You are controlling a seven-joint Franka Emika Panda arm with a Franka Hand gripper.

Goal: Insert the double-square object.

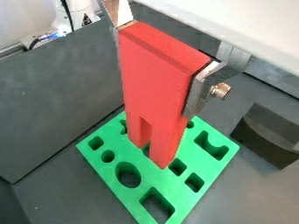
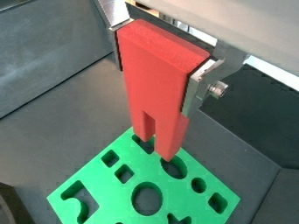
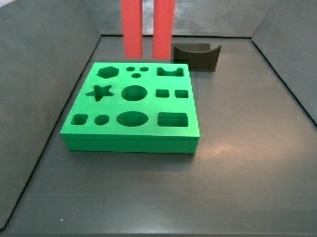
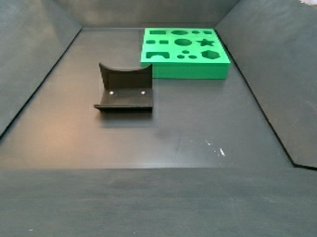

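One red two-pronged double-square block (image 1: 158, 83) was present, clamped at its upper end between the gripper (image 2: 163, 54)'s two silver plate fingers (image 2: 204, 77), as both wrist views showed. The block hung upright, prongs down, above one green rectangular insertion board (image 1: 163, 166) with multiple shaped cutouts. In a side view both red prongs (image 3: 146, 30) stood above the board's far edge (image 3: 136, 68); the gripper itself lay outside that frame. One dark L-shaped fixture (image 4: 124, 89) stood on the floor, apart from the board (image 4: 186, 51).
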